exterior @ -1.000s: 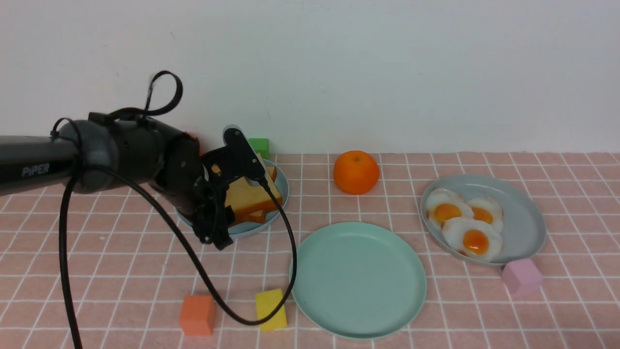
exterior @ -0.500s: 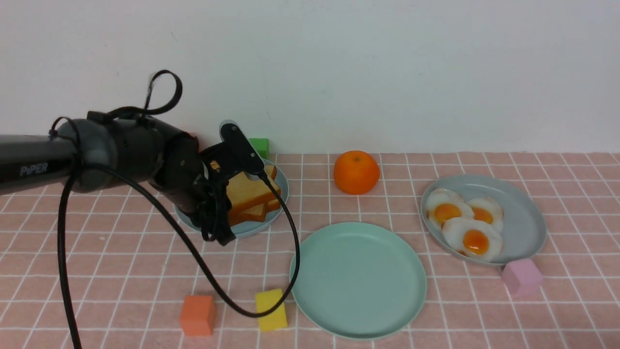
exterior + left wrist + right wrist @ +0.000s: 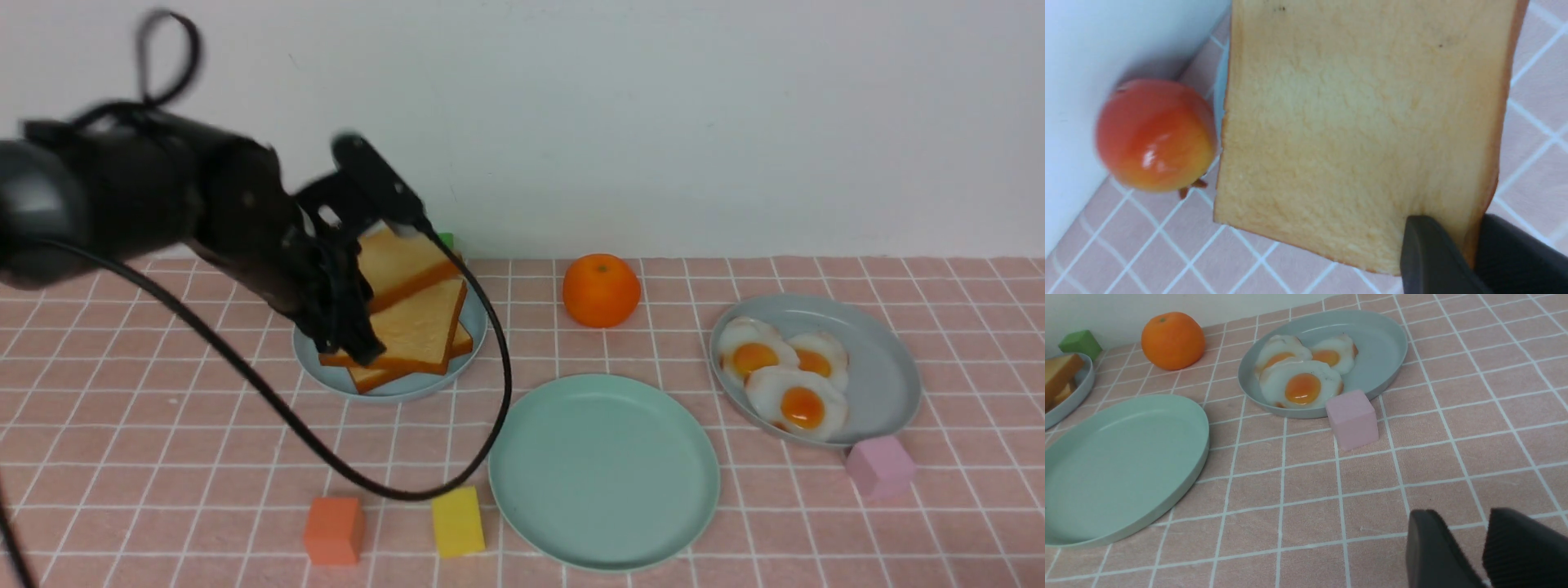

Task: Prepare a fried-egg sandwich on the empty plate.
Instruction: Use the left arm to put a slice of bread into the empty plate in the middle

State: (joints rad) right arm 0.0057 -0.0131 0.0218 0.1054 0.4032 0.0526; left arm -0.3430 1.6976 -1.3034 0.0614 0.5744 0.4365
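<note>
Left wrist view | we see left hand (image 3: 1470,234) pinching edge of square golden-brown toast slice (image 3: 1363,134) | right hand (image 3: 1470,526) slightly spread

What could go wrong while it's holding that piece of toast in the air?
1. The jaws pinch the toast slice only near one corner, so it might slip or swing loose on the way to the mint-green plate.
2. The arm's cable hangs low beside the yellow block and could possibly drag it.
</note>
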